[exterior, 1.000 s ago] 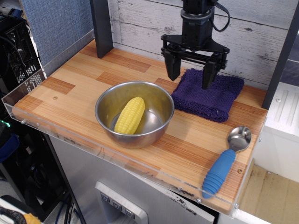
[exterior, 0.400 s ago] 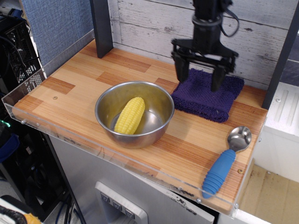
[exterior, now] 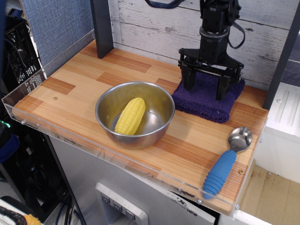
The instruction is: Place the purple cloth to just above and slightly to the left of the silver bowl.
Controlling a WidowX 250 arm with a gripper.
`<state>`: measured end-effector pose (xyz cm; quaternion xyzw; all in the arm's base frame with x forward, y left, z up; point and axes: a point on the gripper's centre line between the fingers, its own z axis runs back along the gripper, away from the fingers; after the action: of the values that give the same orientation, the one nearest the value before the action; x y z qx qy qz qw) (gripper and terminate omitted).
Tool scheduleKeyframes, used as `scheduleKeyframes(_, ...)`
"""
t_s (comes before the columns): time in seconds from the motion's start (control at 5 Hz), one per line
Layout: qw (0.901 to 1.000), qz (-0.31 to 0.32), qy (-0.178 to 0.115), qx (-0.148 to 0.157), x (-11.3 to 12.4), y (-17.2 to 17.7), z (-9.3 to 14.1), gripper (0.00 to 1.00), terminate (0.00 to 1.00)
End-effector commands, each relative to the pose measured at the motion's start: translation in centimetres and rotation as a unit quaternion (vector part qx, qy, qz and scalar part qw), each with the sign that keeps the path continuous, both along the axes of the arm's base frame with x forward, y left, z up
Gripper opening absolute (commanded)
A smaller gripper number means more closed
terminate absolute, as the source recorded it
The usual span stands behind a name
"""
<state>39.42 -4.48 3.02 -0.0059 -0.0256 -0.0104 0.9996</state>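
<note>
The purple cloth (exterior: 206,101) lies folded on the wooden table to the right of the silver bowl (exterior: 135,114), its left edge close to the bowl's rim. A yellow corn cob (exterior: 130,116) lies inside the bowl. My black gripper (exterior: 205,92) is open and comes straight down over the cloth. Its two fingertips (exterior: 186,84) are spread wide and are at or just above the cloth's surface; I cannot tell if they touch it. Nothing is held.
A silver spoon with a blue ribbed handle (exterior: 225,164) lies at the front right. A dark post (exterior: 102,28) stands at the back left and another (exterior: 281,61) at the back right. A clear plastic rim (exterior: 117,161) edges the table's front.
My gripper has moved right and down, from above the cloth's left part to low over its middle. It has stayed open. The cloth, bowl and spoon have not moved.
</note>
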Motion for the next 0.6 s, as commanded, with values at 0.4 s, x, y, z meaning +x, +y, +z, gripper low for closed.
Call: scheduleKeyframes(0.4, 0.9944, -0.08, 0.068, 0.018, -1.2, -2.9, -4.4, 1.0, 0.0)
